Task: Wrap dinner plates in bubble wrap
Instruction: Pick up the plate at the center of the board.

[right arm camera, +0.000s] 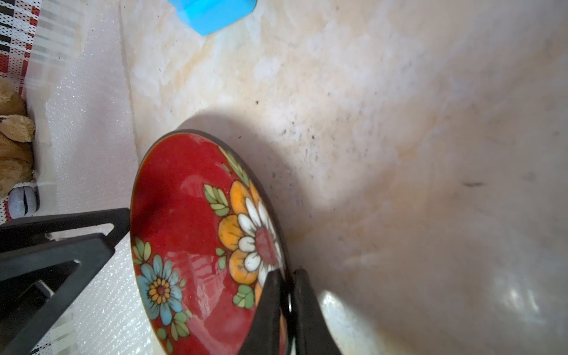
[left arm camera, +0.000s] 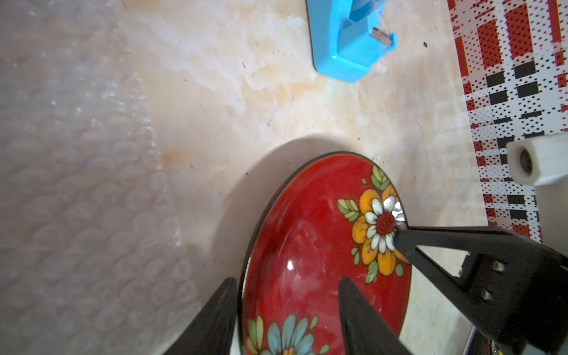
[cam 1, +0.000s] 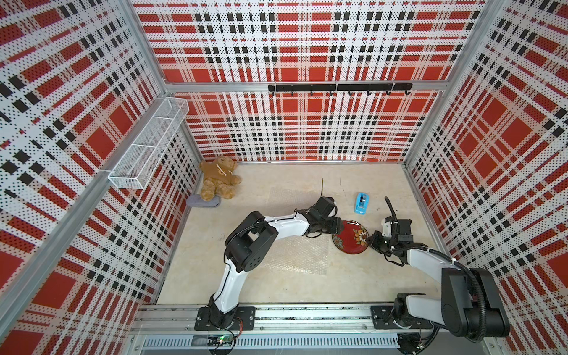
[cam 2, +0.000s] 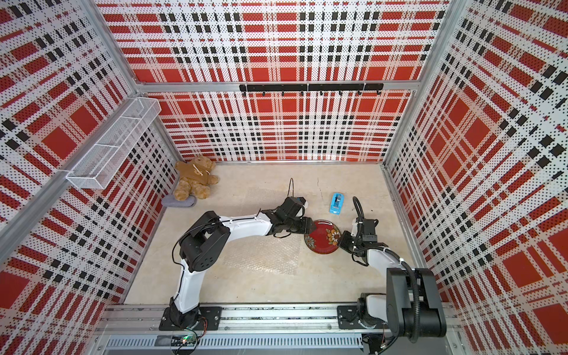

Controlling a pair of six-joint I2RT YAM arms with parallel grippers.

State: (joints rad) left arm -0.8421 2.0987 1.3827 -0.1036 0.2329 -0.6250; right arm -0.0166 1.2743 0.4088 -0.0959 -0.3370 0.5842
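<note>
Marble tabletop (cam 1: 307, 289): R claw (right arm camera: 287, 273) pinches plate (cam 1: 349, 237) rim, L claw (left arm camera: 287, 279) open astride it.

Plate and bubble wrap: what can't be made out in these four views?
- Plate underside: hidden by the plate itself in every view.
- Bubble wrap outline: transparent, faint in both top views, partly under the left arm.
- Left gripper fingertips: covered by its wrist in both top views.
- Tape dispenser: cut by the edge in both wrist views.
</note>
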